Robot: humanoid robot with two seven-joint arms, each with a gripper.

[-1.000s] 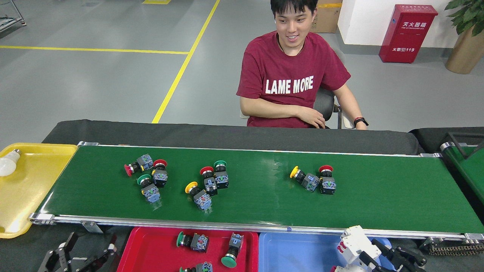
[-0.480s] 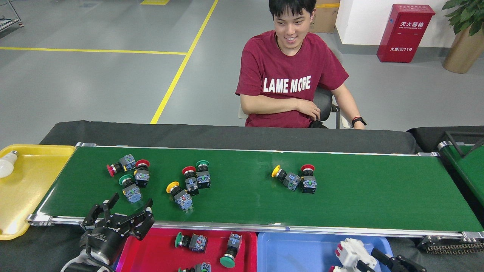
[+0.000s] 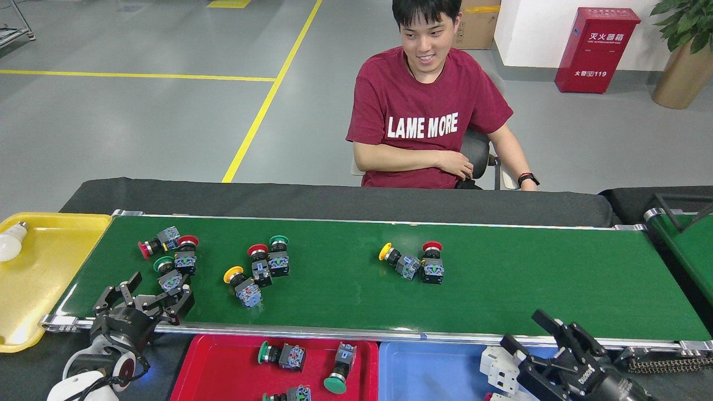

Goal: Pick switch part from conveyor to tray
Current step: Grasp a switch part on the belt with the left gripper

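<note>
A grey factory floor crossed by yellow lines (image 3: 262, 111) stretches behind a workstation, with a red fire-extinguisher cabinet (image 3: 596, 49) and a potted plant (image 3: 684, 50) at the two o'clock corner. The conveyor (image 3: 501, 278), a wide green belt in silver rails, runs across the middle of the view. Behind it, at twelve o'clock, a person in a maroon T-shirt (image 3: 429, 111) sits with one forearm across the waist. A yellow tray (image 3: 50, 267) at nine o'clock holds a white light bulb (image 3: 11, 245). At six o'clock a red tray (image 3: 223, 367) carries three switch parts, all of them green-capped units (image 3: 283, 354); just to its right lies a blue tray (image 3: 434, 373). On the belt, eight more switch parts lie in three clusters: three at the left around a red-capped switch part (image 3: 185, 255), three near centre-left including a yellow-capped switch part (image 3: 243, 285), and a pair at centre (image 3: 415, 263). The left gripper (image 3: 146, 295), at seven o'clock, spreads its black fingers wide over the belt's near rail, one fingertip just beside a green-capped switch part (image 3: 168, 276) in the left cluster. The right gripper (image 3: 533, 333), at five o'clock, stands with fingers parted and empty over the blue tray.
</note>
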